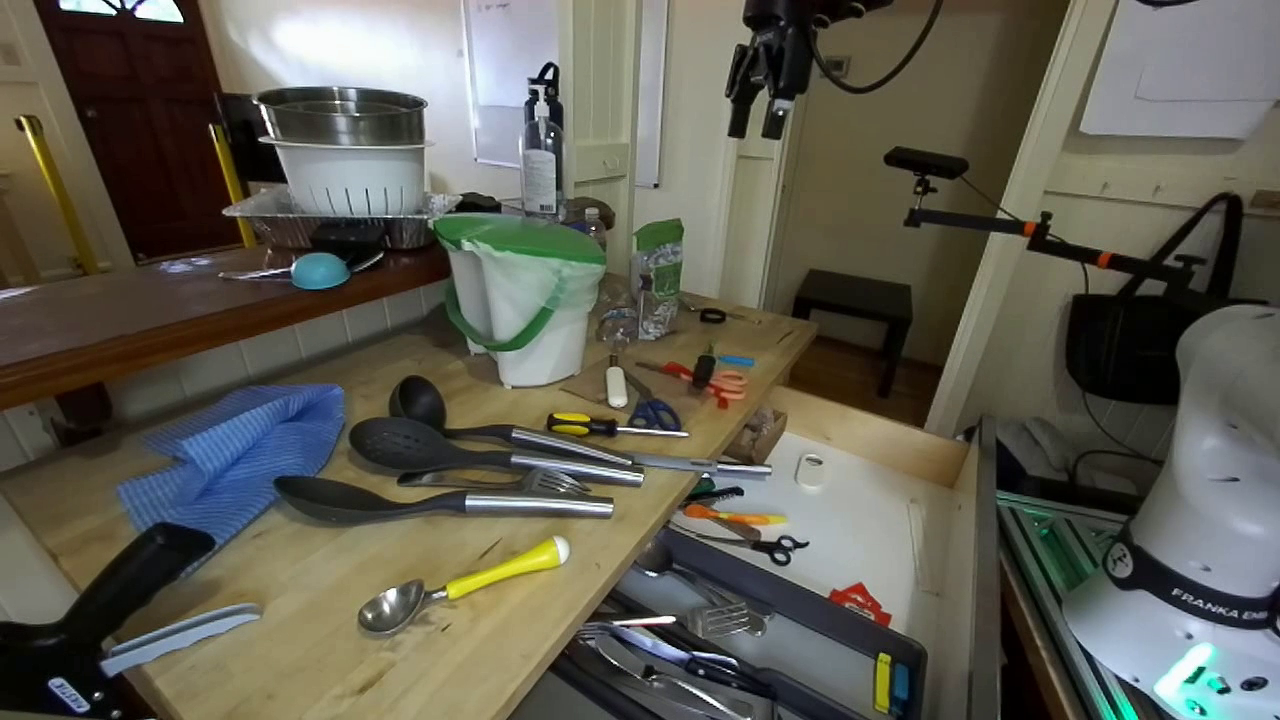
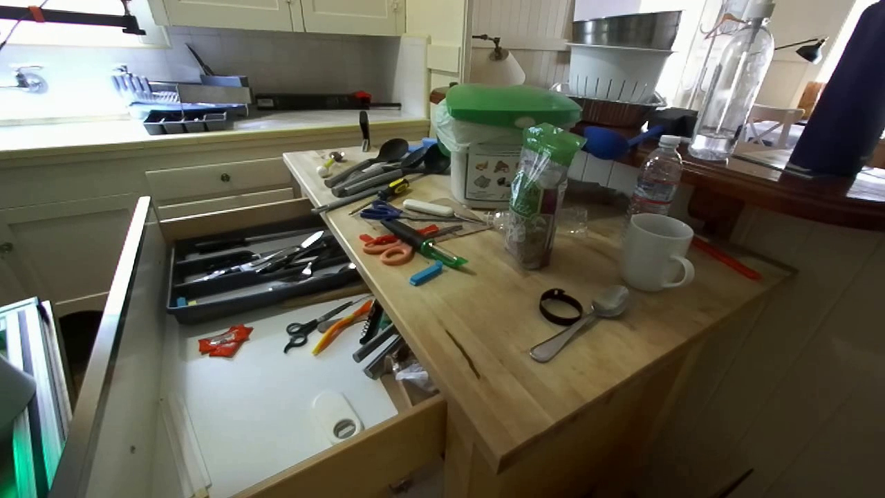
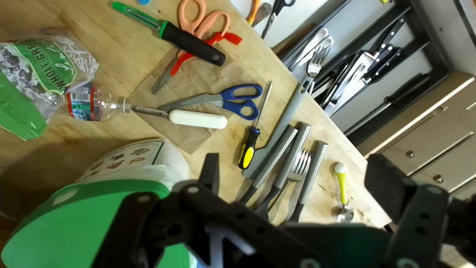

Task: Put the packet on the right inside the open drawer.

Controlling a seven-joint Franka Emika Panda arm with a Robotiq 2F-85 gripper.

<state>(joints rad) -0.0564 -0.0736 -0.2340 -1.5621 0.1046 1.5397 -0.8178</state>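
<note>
The packet is a clear and green pouch with dark print. It stands upright on the wooden counter in both exterior views (image 1: 657, 280) (image 2: 539, 197), and shows at the left edge of the wrist view (image 3: 44, 70). The open drawer has pale wood sides and a white floor. It shows in both exterior views (image 1: 880, 430) (image 2: 373, 449) and in the upper right of the wrist view (image 3: 312, 13). My gripper (image 1: 757, 120) is high above the counter, apart from the packet. In the wrist view its fingers (image 3: 295, 175) are wide apart with nothing between them.
A white bin with a green lid (image 1: 530, 300) stands close to the packet. A mug (image 2: 655, 252) and a bottle (image 2: 653, 181) are also near it. Scissors, a screwdriver (image 3: 253, 147) and kitchen utensils lie on the counter. A dark cutlery tray (image 2: 256, 297) fills part of the drawer.
</note>
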